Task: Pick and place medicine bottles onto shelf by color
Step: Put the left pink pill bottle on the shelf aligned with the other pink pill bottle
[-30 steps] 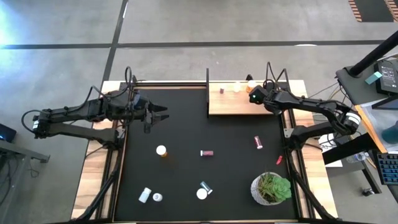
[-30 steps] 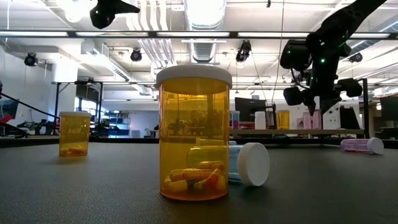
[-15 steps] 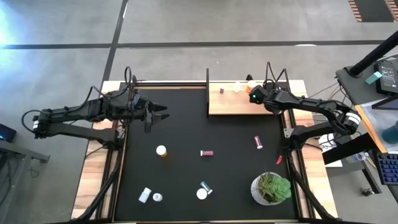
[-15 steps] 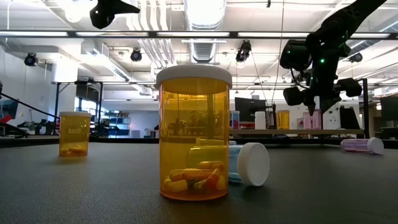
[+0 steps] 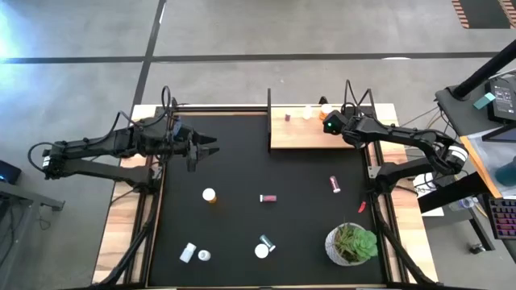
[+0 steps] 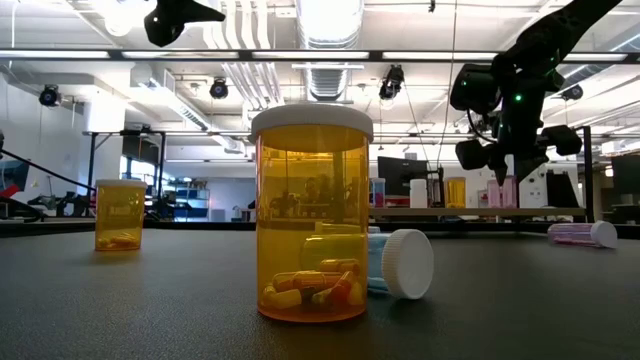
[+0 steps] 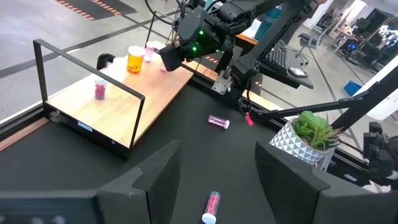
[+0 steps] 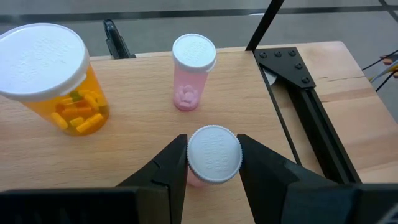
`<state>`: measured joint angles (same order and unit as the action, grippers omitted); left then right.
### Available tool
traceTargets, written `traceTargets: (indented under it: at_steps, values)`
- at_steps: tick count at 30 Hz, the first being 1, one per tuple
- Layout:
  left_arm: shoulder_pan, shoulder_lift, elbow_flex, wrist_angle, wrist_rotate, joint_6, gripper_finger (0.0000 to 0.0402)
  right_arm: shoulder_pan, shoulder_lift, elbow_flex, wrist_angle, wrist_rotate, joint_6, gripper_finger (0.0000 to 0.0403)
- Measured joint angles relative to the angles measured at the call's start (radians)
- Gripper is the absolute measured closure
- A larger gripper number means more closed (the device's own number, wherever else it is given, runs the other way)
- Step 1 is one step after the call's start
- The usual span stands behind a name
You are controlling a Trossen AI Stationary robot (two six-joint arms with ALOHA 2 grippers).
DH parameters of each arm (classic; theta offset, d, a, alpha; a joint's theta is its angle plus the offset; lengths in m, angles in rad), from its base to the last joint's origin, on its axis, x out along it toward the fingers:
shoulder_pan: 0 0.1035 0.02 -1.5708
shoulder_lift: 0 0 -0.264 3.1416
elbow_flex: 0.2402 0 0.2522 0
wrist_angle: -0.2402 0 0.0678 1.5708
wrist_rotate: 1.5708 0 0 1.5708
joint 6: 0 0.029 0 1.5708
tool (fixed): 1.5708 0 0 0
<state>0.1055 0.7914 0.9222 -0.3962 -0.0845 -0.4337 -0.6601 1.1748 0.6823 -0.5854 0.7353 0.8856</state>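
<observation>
Right gripper [image 8: 213, 163] pinches a white-capped pink bottle [image 8: 214, 155] upright on the shelf [image 5: 306, 133], near its right end, axis vertical. A second pink bottle [image 8: 192, 71] and an orange bottle [image 8: 53, 78] stand just beyond, apart. Left gripper [image 5: 208, 150] hangs over the mat [image 5: 242, 169], fingers spread, empty. Probably open board toward the shelf's left.
</observation>
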Motion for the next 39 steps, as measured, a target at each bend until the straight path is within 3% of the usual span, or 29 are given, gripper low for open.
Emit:
traceTargets:
  at_steps: [18, 30, 39]
  values:
    - [0.0, -0.001, 0.0, -0.003, 0.0, 0.0, 0.0212, 0.0, 0.0, 0.0, 0.001, -0.002, 0.0, 0.0291]
    - [0.0, -0.002, 0.0, -0.002, 0.0, 0.0, 0.0212, 0.0, 0.0, 0.0, 0.045, 0.005, -0.019, 0.0227]
    - [0.0, -0.003, 0.0, -0.002, 0.001, -0.004, 0.0212, 0.0, 0.0, 0.0, 0.045, -0.001, -0.022, 0.022]
